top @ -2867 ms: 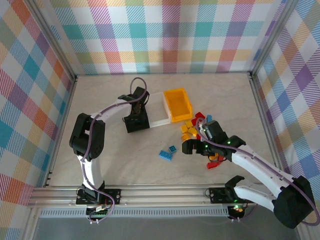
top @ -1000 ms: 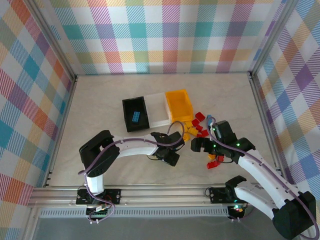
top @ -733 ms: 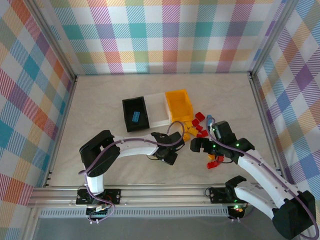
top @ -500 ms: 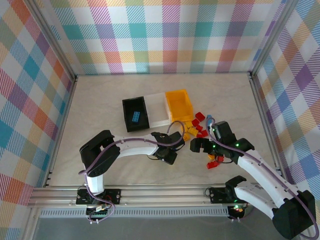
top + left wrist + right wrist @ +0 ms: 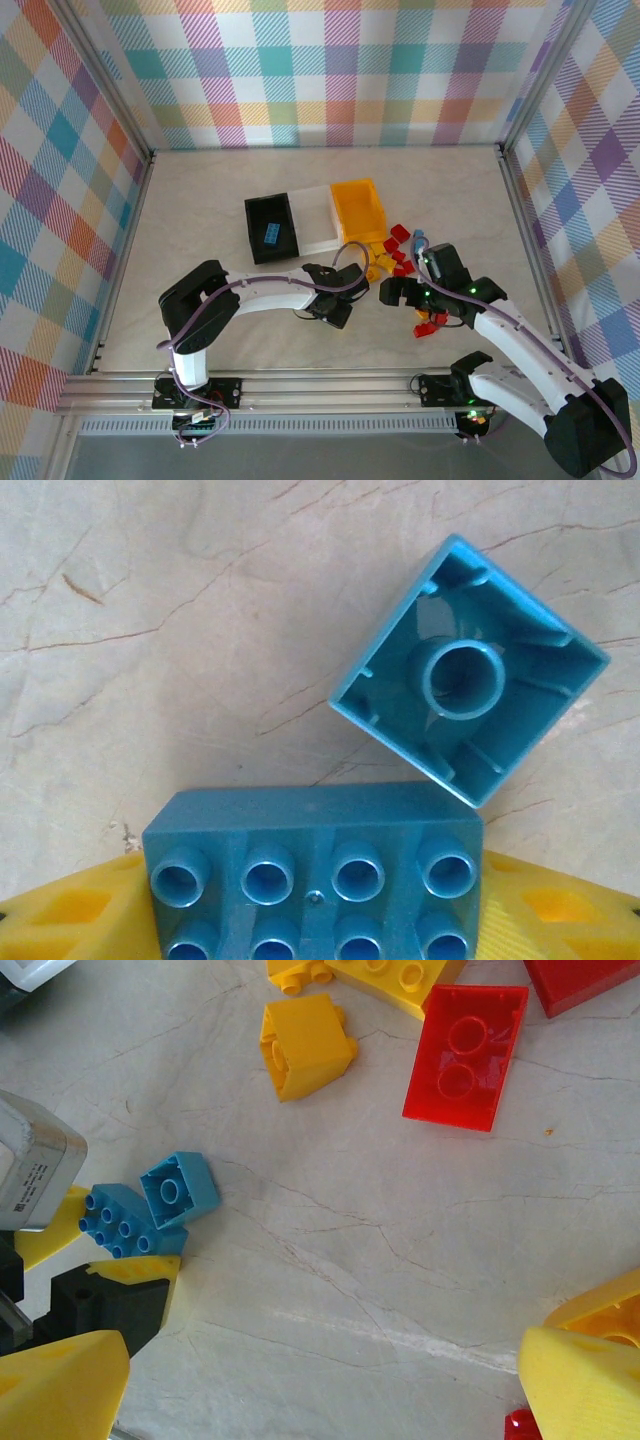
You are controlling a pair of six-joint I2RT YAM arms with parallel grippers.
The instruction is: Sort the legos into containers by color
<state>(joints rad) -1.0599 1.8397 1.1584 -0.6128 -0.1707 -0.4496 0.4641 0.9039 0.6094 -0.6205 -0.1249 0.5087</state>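
Note:
My left gripper [image 5: 336, 308] is low on the table and shut on a long blue lego [image 5: 312, 870], which sits between its yellow pads [image 5: 70, 910]. Touching that lego's far side is a small blue lego [image 5: 468, 670], lying upside down. Both blue legos [image 5: 118, 1222] also show at the left of the right wrist view. My right gripper [image 5: 320, 1360] stands open over bare table, just right of the left one. Red legos [image 5: 397, 235] and yellow legos [image 5: 378, 258] lie behind it. The black container [image 5: 251, 230] holds one blue lego [image 5: 270, 233]; the clear container [image 5: 318, 240] and the yellow container [image 5: 338, 215] stand beside it.
More red legos [image 5: 430, 325] lie under my right arm. A red lego [image 5: 465, 1055] and a yellow lego [image 5: 305, 1045] lie ahead of the right gripper. Metal frame rails border the table at the left, right and front.
The left arm has come from the black container down to the two blue legos, and its jaws now hold the long one. The right gripper barely moved.

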